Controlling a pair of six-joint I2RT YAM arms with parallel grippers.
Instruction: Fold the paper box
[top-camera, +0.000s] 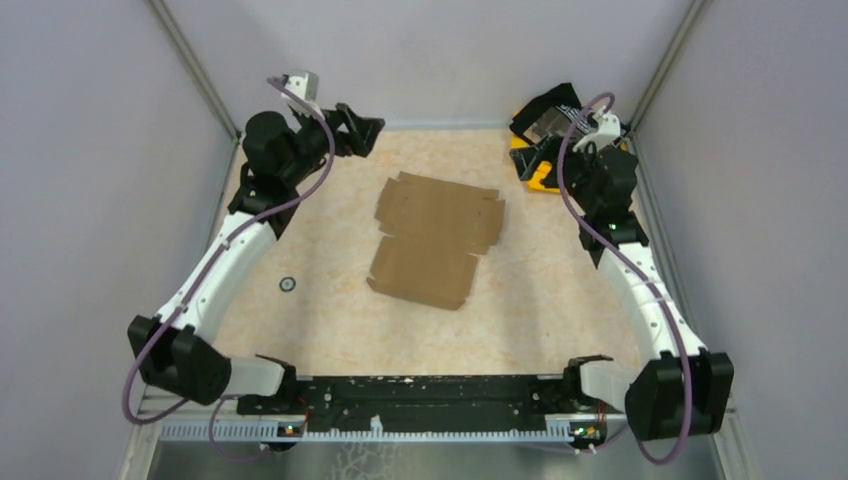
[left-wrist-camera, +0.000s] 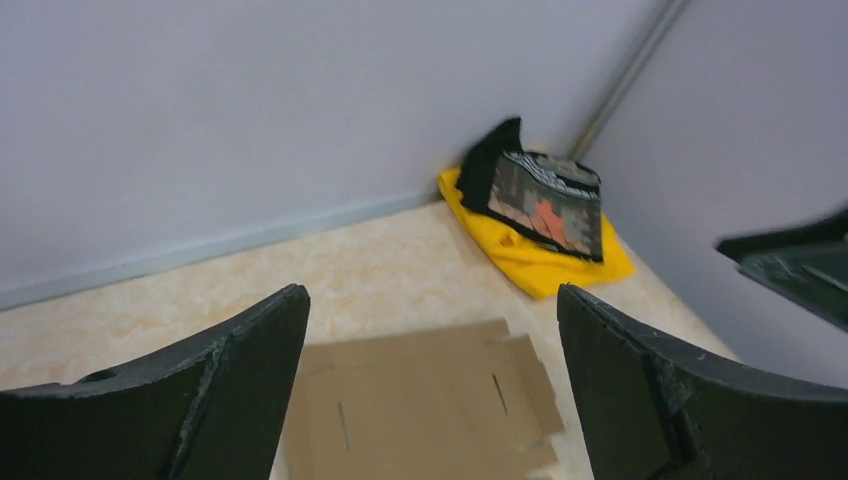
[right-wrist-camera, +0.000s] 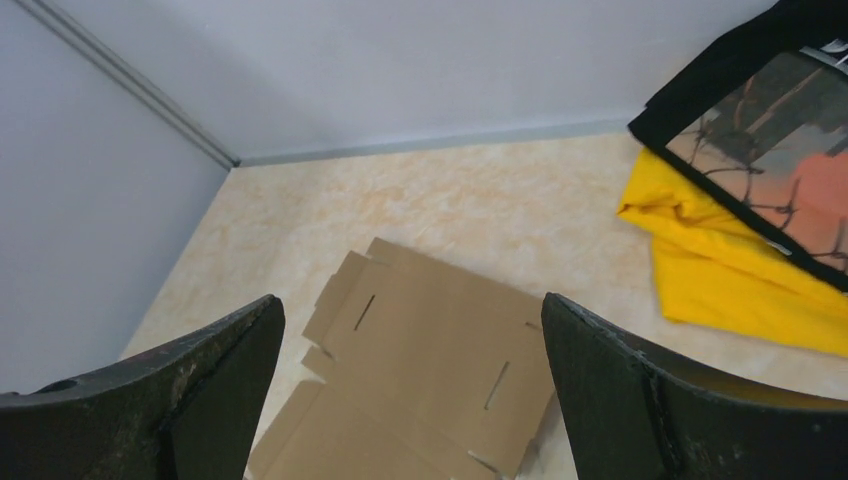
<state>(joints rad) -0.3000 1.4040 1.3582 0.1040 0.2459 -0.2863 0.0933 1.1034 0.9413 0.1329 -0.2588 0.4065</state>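
Paper box (top-camera: 435, 240) lies flat and fully opened out in the middle of the desk (top-camera: 330, 330), between the two arms. Its flaps and tabs are spread and its slots face up. We see no panel raised, no crease turned and no tab tucked, so we judge that the folding has not begun. Every step is left: lifting the walls, turning in the side flaps and locking the tabs.

Neither arm touches the cardboard. The left jaws stand wide and empty above the far left corner, well apart from the paper box. The right jaws also stand wide and empty, near the far right corner.

A yellow and black cloth pile (top-camera: 535, 170) sits in that far right corner, just under the right arm (top-camera: 640, 285) and apart from the box edge. It could crowd the right arm's first reach, we think. A small dark ring (top-camera: 288, 284) lies on the desk near the left arm (top-camera: 235, 255), clear of the cardboard. Nothing rests on the box itself.
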